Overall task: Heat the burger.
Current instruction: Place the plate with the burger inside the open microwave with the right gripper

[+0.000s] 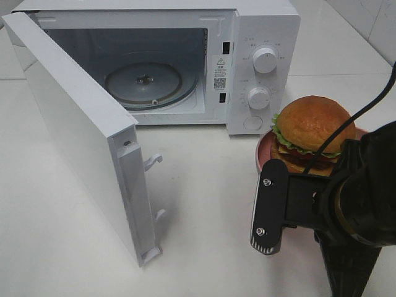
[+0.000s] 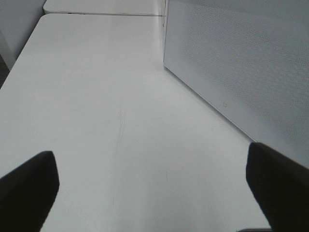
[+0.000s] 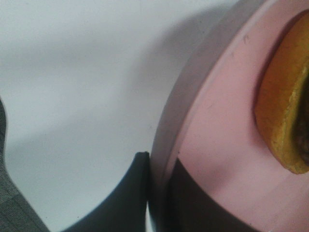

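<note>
The burger (image 1: 312, 127), with a golden bun, lettuce and a dark patty, sits on a round pink plate (image 1: 262, 150) on the white table, to the right of the microwave (image 1: 263, 28). My right gripper (image 1: 270, 213) is at the plate's near edge. The right wrist view shows it (image 3: 157, 198) shut on the pink plate's rim (image 3: 217, 121), one finger under and one on top, with the burger's bun (image 3: 285, 111) close by. My left gripper (image 2: 153, 193) is open over bare table and holds nothing; it is out of the high view.
The microwave's door (image 1: 80, 136) stands wide open toward the front left, and the glass turntable (image 1: 143, 83) inside is bare. The door's outer face (image 2: 241, 63) is beside my left gripper. White table (image 1: 204, 204) lies between door and plate.
</note>
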`<state>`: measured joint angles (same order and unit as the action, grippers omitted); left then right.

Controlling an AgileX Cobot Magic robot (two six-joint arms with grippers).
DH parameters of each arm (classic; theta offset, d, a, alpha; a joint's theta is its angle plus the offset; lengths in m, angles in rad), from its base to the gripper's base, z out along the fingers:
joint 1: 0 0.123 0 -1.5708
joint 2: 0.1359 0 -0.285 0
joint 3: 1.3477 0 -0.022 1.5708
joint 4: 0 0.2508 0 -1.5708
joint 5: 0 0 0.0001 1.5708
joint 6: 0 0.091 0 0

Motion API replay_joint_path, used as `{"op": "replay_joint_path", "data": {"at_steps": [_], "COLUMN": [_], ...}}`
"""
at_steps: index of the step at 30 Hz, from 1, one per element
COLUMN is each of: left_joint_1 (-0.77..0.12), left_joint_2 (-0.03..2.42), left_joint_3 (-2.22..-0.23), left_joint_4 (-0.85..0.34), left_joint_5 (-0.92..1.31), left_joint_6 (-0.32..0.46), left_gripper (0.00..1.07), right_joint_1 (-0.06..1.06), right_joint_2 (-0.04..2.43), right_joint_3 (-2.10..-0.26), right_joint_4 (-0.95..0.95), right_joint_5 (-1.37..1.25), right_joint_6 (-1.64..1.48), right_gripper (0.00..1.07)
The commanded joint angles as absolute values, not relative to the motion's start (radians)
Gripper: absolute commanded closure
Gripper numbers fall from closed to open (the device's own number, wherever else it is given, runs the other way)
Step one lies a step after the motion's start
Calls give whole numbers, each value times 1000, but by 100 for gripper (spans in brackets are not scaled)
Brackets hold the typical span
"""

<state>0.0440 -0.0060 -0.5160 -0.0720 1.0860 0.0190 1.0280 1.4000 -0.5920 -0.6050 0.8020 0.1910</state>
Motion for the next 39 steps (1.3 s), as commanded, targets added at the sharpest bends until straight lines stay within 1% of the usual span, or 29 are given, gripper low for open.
{"op": "replay_joint_path", "data": {"at_steps": [1, 18, 22, 24, 33, 35, 37, 39], "left_joint_1": [48, 48, 48, 48, 48, 48, 48, 48], "left_joint_2": [-21, -21, -21, -21, -21, -21, -21, -21], "left_joint_3": [-516, -516, -516, -516, -516, -516, -516, -516], "left_joint_4": [-70, -70, -70, -70, -70, -70, -70, -70], "left_joint_5": [1073, 1073, 1073, 1073, 1073, 1073, 1073, 1073], "left_joint_6": [21, 21, 21, 21, 21, 21, 21, 21], "left_gripper": [9, 9, 9, 9, 9, 9, 9, 9], "right_joint_1": [1031, 1031, 1031, 1031, 1024, 1017, 957, 943], "right_joint_2": [1388, 1388, 1388, 1388, 1388, 1388, 1388, 1388], "right_joint_3": [-603, -607, -613, -615, -615, -615, -615, -615], "right_joint_4": [-671, -718, -714, -713, -704, -704, -670, -654], "right_joint_5": [796, 742, 713, 629, 568, 565, 537, 528], "right_joint_6": [149, -90, -107, -127, -268, -283, -364, -404], "right_gripper": [107, 107, 107, 107, 107, 107, 107, 107]}}
